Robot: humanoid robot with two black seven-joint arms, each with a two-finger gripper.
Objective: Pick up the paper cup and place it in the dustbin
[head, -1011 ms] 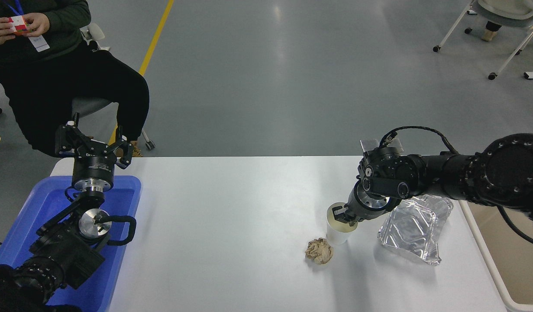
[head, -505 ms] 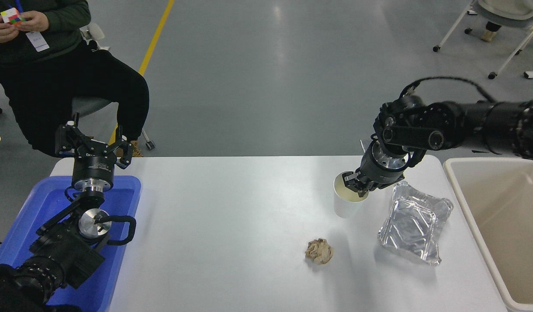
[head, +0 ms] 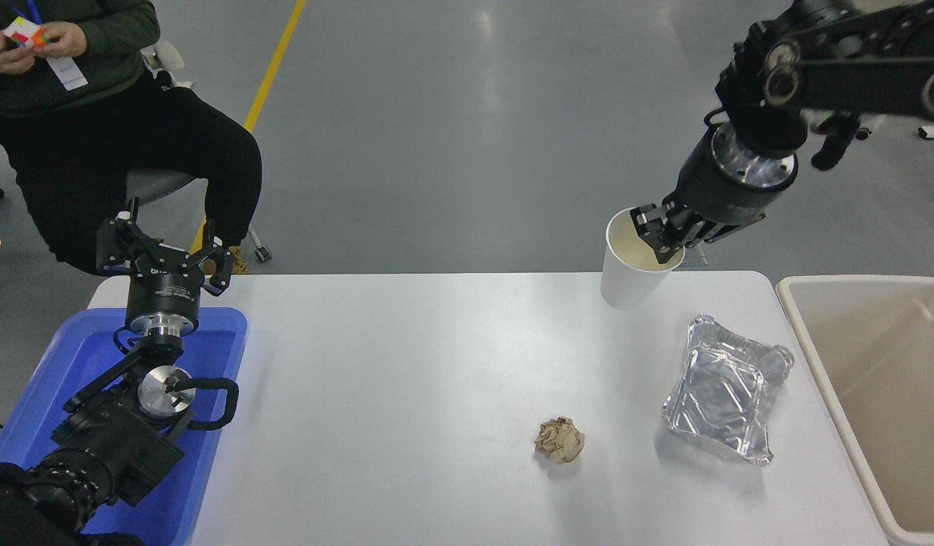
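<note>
Head view. The right gripper [head: 658,236], entering from the upper right of the frame, pinches the rim of the paper cup [head: 630,265]: one finger sits inside the cream-coloured mouth, the other outside the wall. The cup hangs tilted, its open mouth turned up and to the right, its base lowest. It appears in the upper right of the frame, over the far edge of the white table [head: 406,394], clear of the tabletop.

The dustbin [head: 791,299] stands at the right edge of the frame, beside the table's right side; only part of it is in view, and the part of its beige inside that shows holds nothing. It lies to the right of and below the cup in the frame, well apart from it.

A crinkled foil tray [head: 726,398] rests on the table in the lower right, between the cup and the dustbin's near part. A crumpled brown paper ball [head: 559,440] lies on the table below the cup, left of the foil tray and apart from it.

The left gripper [head: 165,258] is parked at the lower left with its fingers spread, above a blue tray [head: 224,356]. A seated person [head: 95,129] occupies the upper left, both hands on a small coloured cube [head: 23,32].
</note>
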